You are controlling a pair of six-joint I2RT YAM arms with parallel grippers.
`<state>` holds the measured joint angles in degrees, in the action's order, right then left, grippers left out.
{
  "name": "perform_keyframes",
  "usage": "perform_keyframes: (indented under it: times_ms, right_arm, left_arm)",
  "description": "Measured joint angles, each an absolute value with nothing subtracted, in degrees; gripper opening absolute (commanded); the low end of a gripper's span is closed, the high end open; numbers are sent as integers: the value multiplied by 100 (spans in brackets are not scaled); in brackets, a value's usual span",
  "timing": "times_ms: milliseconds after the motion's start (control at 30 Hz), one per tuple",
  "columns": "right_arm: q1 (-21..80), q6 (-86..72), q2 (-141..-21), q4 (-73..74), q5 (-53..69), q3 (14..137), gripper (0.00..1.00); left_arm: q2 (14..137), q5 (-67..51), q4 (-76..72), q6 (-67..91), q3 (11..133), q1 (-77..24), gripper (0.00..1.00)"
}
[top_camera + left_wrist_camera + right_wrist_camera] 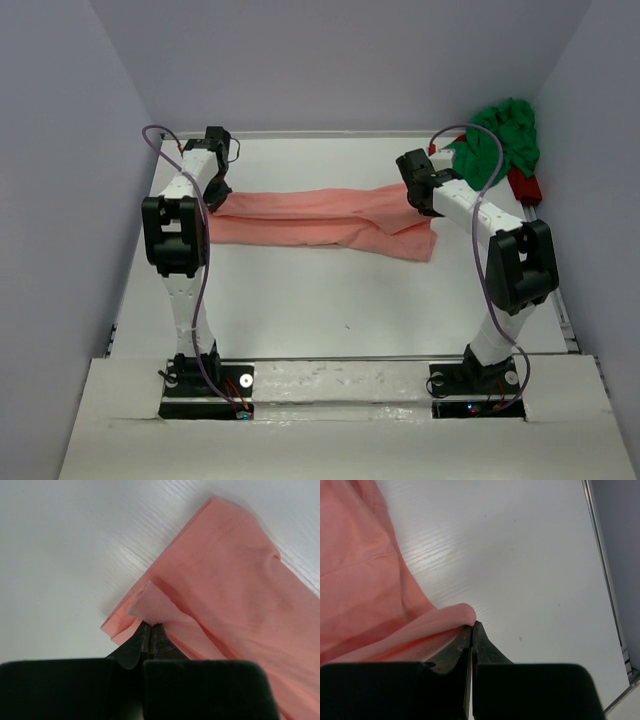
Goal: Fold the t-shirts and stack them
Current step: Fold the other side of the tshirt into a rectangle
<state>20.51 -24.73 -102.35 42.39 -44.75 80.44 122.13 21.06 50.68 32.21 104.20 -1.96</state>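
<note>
Spanning the centre of the table (330, 310) from left to right in the top view, the salmon pink t-shirt (320, 218) forms a long, narrow, layered band. Its long axis runs across the frame, roughly parallel to the table's near edge.

The left end effector (151, 627) is clenched on a corner of cloth at the band's left end. In the left wrist view the cloth extends away from the fingertips toward the upper right. The right end effector (471, 626) is clenched on a rounded fold at the band's right end. In the right wrist view the cloth extends toward the upper left.

Each arm therefore holds its own end, with the shirt stretched between them; neither is nearer the middle. The next fold probably requires both ends to travel together, square to the long axis, or one end to travel along it toward the other.

The bright green t-shirt (500, 140) sits bunched at the upper right corner, unfolded, nearer the right arm.
</note>
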Motion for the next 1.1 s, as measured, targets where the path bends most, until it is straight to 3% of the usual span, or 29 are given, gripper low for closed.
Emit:
perform_keyframes:
  times_ms: [800, 1000, 1100]
  right_arm:
    - [1723, -1979, -11168, 4237, -4121, 8849, 0]
    - [1686, -1874, -11391, 4244, -4025, 9028, 0]
    - [1686, -1802, -11511, 4246, -3994, 9135, 0]
  left_arm:
    - [12630, 2165, 5153, 3175, 10689, -327, 0]
    - [12693, 2165, 5148, 3127, 10698, -327, 10]
    - [12693, 2178, 5144, 3111, 10698, -327, 11]
